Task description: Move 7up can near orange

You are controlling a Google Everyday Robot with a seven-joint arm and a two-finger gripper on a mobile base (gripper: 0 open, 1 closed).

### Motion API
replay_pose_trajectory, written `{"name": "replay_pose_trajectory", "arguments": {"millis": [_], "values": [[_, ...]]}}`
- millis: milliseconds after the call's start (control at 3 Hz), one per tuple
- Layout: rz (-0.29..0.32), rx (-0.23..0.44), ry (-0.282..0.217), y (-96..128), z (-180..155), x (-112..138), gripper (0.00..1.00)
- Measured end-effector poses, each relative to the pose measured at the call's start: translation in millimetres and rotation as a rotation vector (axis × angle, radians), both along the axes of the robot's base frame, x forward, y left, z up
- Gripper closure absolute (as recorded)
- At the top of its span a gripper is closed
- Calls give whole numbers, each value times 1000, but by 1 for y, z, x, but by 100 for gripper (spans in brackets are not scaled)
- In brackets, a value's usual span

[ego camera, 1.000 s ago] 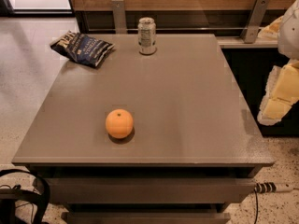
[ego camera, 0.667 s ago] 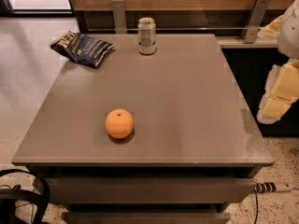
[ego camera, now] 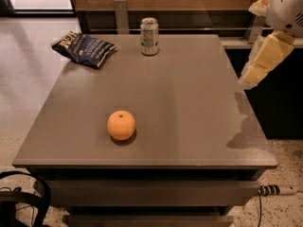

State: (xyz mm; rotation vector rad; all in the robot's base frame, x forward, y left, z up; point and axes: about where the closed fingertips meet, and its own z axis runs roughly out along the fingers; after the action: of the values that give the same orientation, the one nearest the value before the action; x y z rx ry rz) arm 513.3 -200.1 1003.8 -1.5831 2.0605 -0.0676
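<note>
Tool [ego camera: 252,74] first: it is hanging in the air just beyond the right edge of the surface [ego camera: 199,108], up toward the far right corner, touching nothing. It is released, not clenched. The grey surface is carrying three things. The dark blue chip bag [ego camera: 84,48] is lying flat at the far left corner. The orange [ego camera: 121,125] is sitting toward the near left, its stem dimple facing up. The 7up can [ego camera: 149,36] is standing upright at the far edge, near the bag on its right side and well apart from the orange. The tool is hanging well apart from the can too.
</note>
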Motion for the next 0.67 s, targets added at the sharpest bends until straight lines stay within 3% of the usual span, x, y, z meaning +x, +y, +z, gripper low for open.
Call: {"name": "replay_pose_trajectory", "arguments": {"millis": [333, 667], "values": [[-28, 184, -67, 15, -7, 46, 0], [-34, 443, -171, 32, -19, 103, 0]]}}
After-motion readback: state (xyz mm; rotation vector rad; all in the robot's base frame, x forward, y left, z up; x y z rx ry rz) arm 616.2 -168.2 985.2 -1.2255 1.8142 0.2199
